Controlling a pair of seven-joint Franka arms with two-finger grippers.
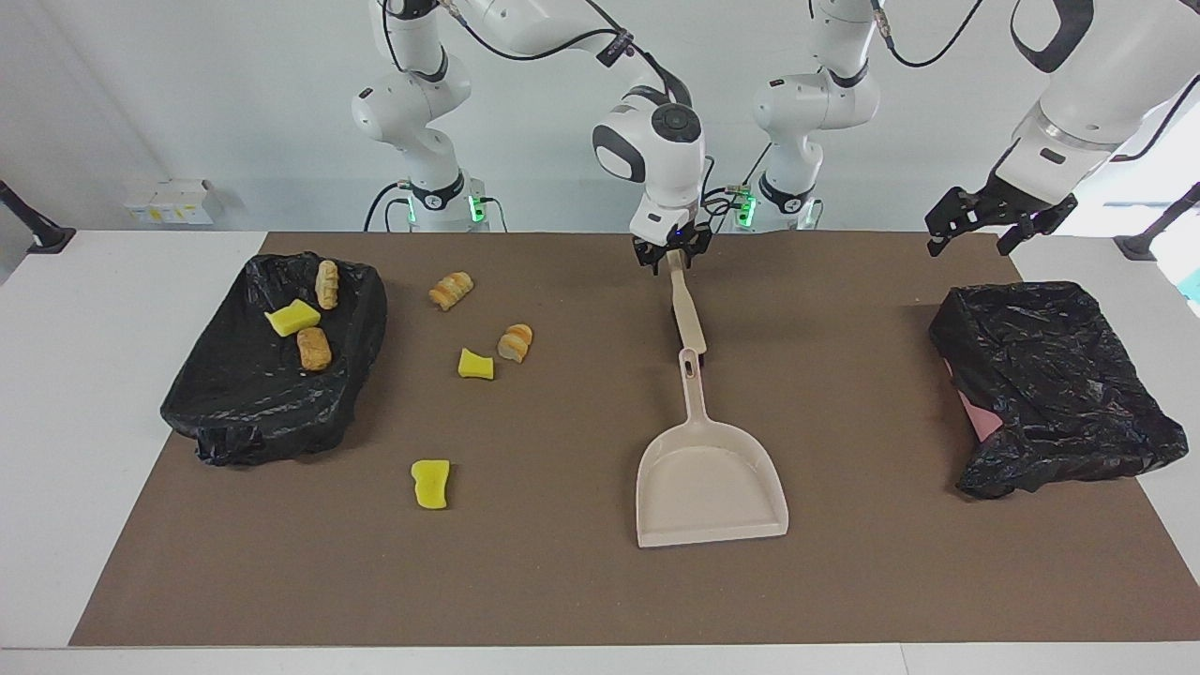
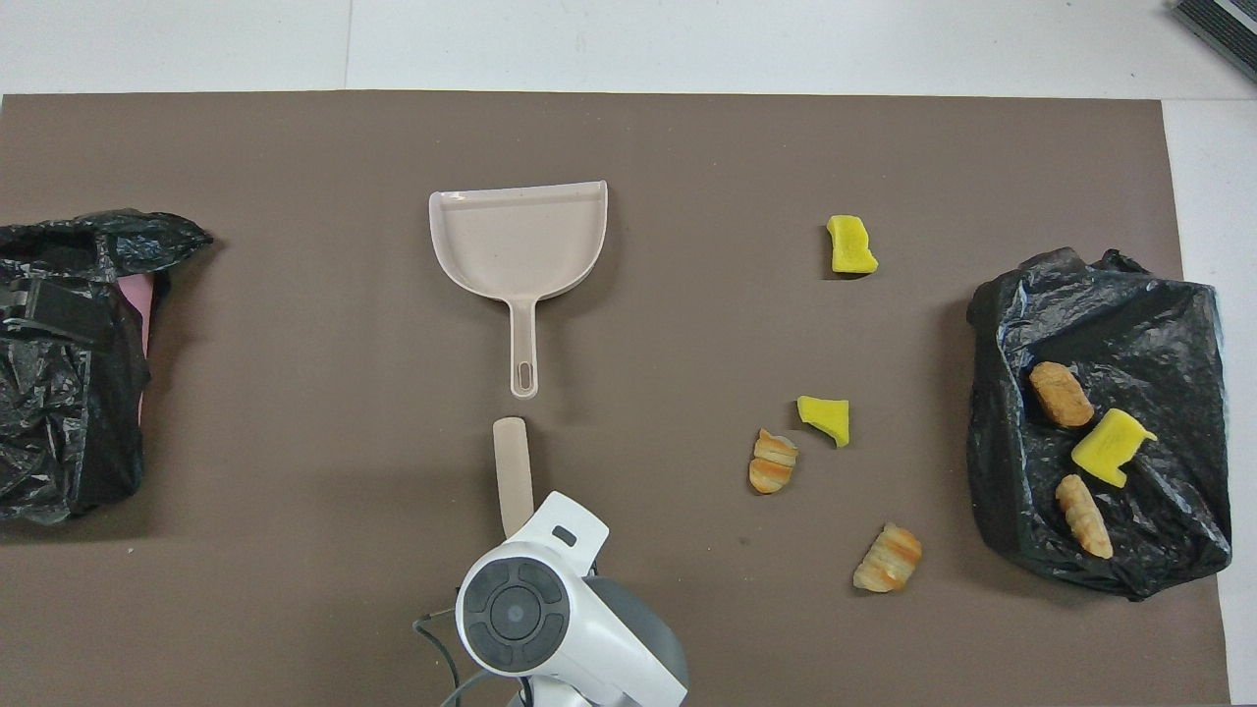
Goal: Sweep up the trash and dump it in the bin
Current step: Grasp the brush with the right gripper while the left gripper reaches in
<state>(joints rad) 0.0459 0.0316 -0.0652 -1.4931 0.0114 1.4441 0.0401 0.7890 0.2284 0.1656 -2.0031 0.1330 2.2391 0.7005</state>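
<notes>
Brown mat [image 1: 562, 581] covers my tabletop, with three of seven trash bits binned and the right gripper [image 1: 670, 255] at the brush handle [image 1: 687, 319].
At the right arm's end of the tabletop I see a black-lined bin [image 1: 244, 412] holding one yellow sponge piece [image 1: 292, 317] and two bread lumps [image 1: 326, 283]; a second black-lined bin [image 1: 1050, 375] sits at the left arm's end. Mid-mat lies the beige dustpan [image 1: 708, 478], its mouth toward the edge farthest from the robots, the brush handle just beside its handle tip. My right gripper is on that handle's robot-side end; I cannot tell whether it grips it. The left gripper [image 1: 998, 225] waits, jaws spread, above the second bin. Loose trash [image 1: 475, 364], two sponges and two bread lumps, lies between dustpan and filled bin.
</notes>
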